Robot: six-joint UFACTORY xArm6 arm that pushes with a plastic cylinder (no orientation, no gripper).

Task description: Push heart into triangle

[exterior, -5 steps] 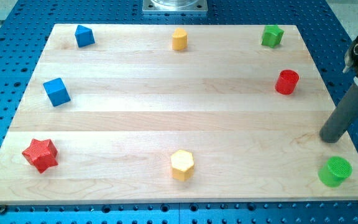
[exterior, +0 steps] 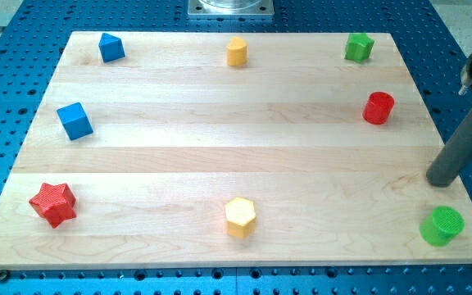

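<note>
My tip (exterior: 441, 182) is positioned at the board's right edge, above the green round block (exterior: 442, 225) and apart from it; nothing is touched. No heart shape can be identified with certainty; the blue triangle-like block (exterior: 111, 47) is located at the view's top left.

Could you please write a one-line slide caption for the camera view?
My tip rests at the wooden board's right edge, above the green cylinder.

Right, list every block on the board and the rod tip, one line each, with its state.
my tip: on the board's right edge, touching no block
green cylinder: upright, below the tip, apart
red cylinder: upright
green block: top right, alone
yellow block: top middle, alone
yellow hexagon: bottom middle
blue block: top left
blue cube: left side
red star: bottom left
</note>
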